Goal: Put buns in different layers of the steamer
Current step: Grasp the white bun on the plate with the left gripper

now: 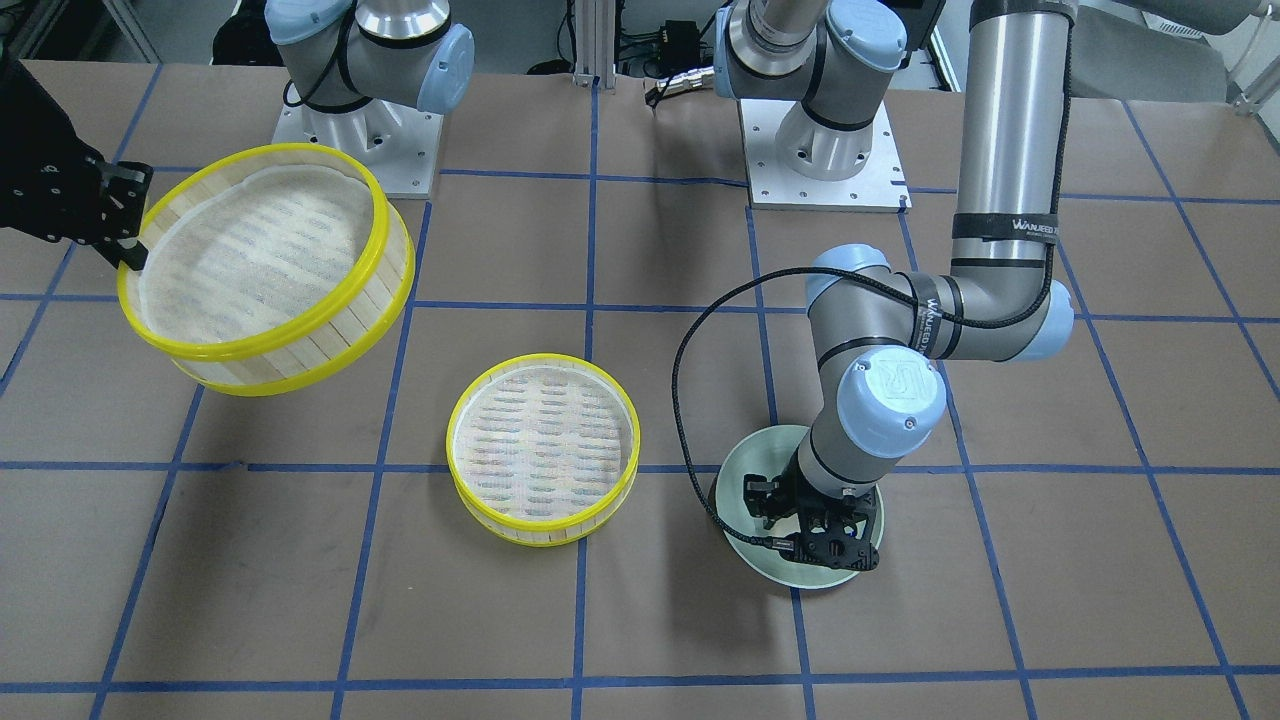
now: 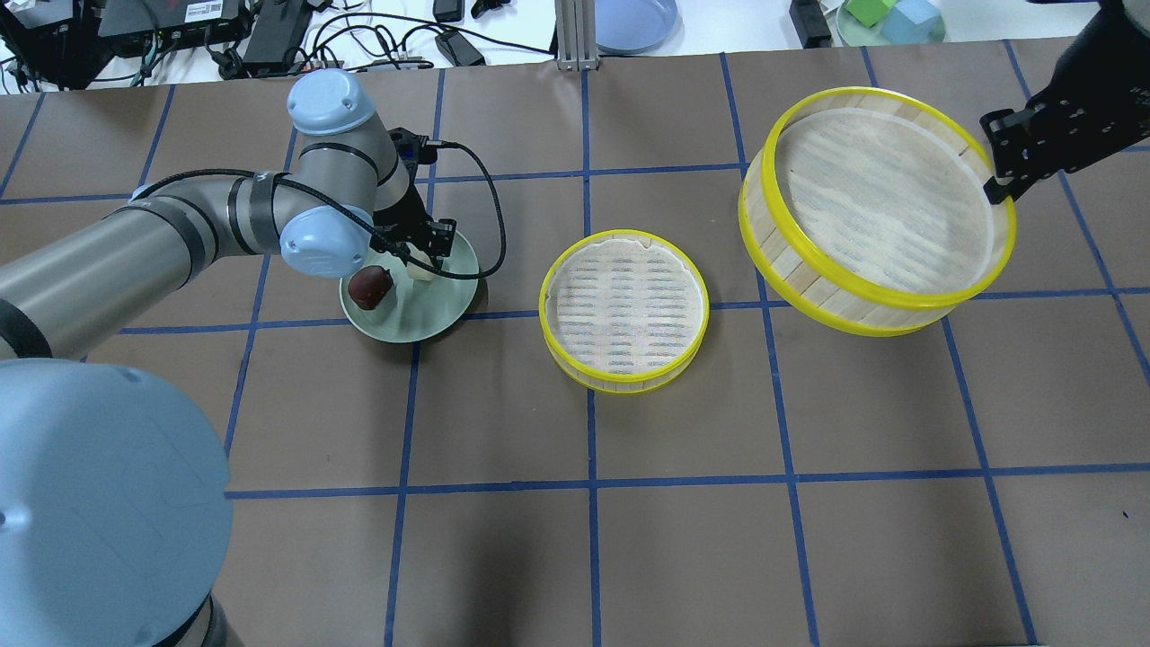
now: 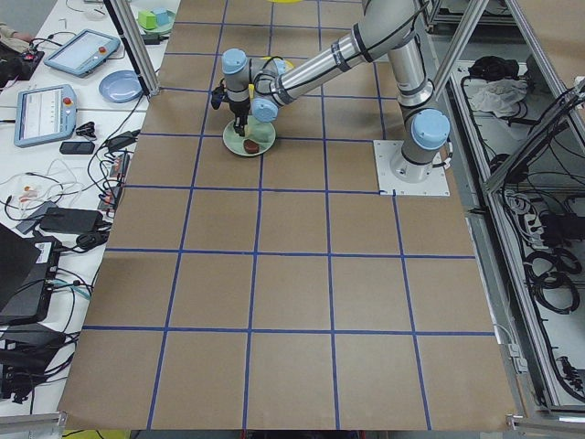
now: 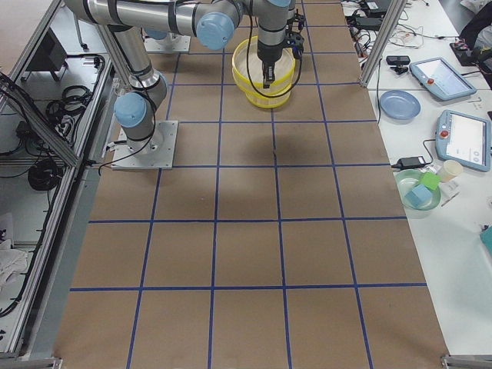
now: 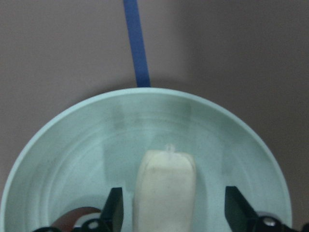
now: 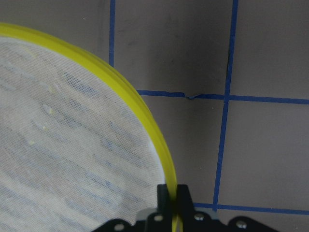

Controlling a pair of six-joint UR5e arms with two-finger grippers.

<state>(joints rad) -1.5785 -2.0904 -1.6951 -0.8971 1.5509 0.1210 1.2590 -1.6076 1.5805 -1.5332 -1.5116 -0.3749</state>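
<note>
My left gripper (image 5: pixel 174 212) is open, low over the pale green plate (image 5: pixel 72 150), with its fingers on either side of the cream oblong bun (image 5: pixel 164 186). The dark reddish-brown bun (image 2: pixel 370 285) lies on the same plate (image 2: pixel 422 316), beside the gripper (image 2: pixel 422 256). One steamer tray (image 2: pixel 624 310) stands empty at the table's middle. My right gripper (image 2: pixel 999 187) is shut on the yellow rim of the other tray (image 2: pixel 876 211) and holds it tilted above the table; the pinch shows in the right wrist view (image 6: pixel 171 203).
The arm bases (image 1: pixel 825 150) stand at the robot's side of the table. Beyond the far edge lie cables, a blue plate (image 2: pixel 633 22) and a bowl of coloured blocks (image 2: pixel 889 18). Blue tape lines grid the brown table.
</note>
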